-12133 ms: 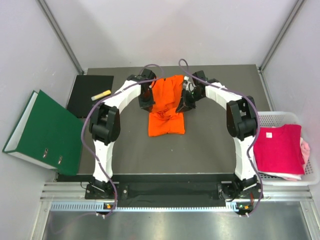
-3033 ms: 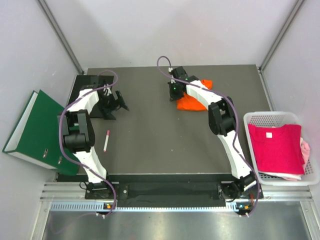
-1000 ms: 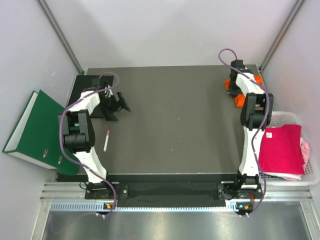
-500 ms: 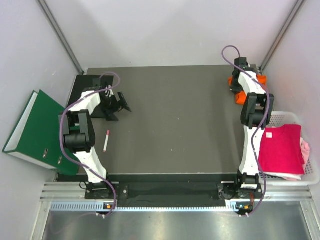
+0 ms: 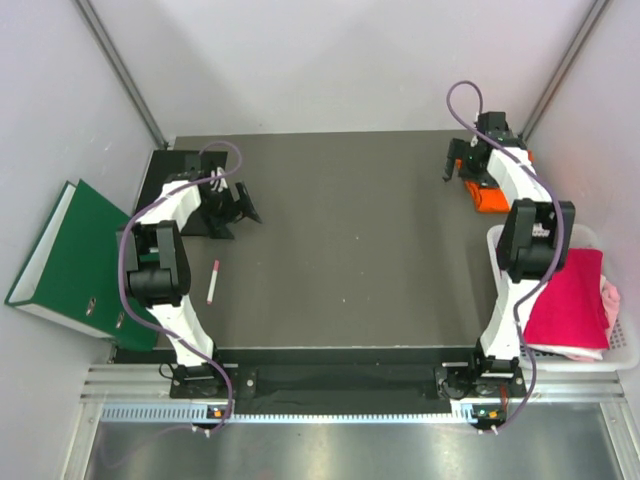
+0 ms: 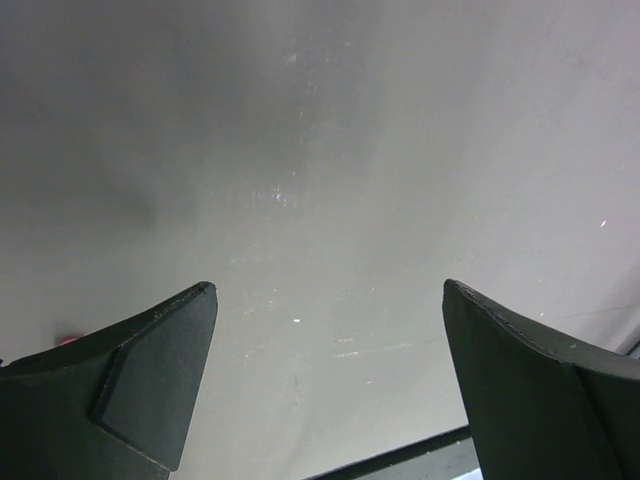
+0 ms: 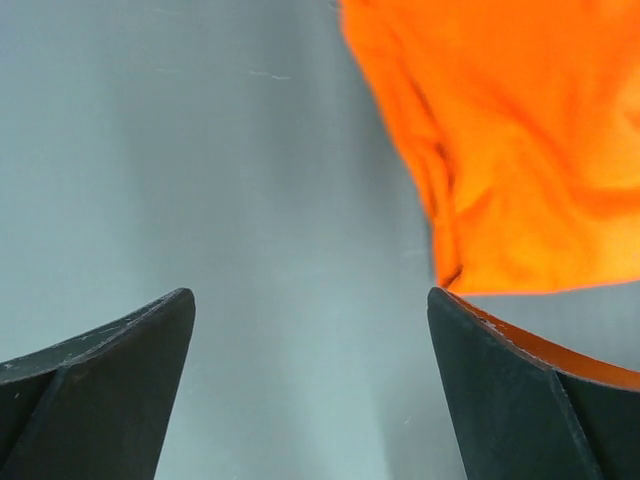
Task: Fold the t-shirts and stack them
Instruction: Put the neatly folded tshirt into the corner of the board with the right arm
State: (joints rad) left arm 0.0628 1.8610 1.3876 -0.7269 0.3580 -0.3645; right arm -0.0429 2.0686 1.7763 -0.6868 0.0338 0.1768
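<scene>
The bright orange t-shirt (image 5: 488,198) lies folded in the far right corner of the table, mostly hidden under my right arm. In the right wrist view the orange t-shirt (image 7: 520,130) fills the upper right, clear of the jaws. My right gripper (image 5: 458,165) (image 7: 310,295) is open just left of it, with only bare table between the fingers. The magenta t-shirt (image 5: 568,300) lies in the white basket (image 5: 545,234) on top of the pale pink one (image 5: 610,298). My left gripper (image 5: 243,202) (image 6: 330,290) hangs open over bare table at the far left.
A pink pen (image 5: 213,281) lies on the table near the left arm. A black notebook (image 5: 172,190) sits at the far left corner, and a green binder (image 5: 85,262) leans beyond the table's left edge. Walls close in on three sides.
My right gripper has opened and let go of the orange t-shirt, which now rests in the far right corner. The right elbow swung toward the basket. The left arm moved to the far left and its gripper opened.
</scene>
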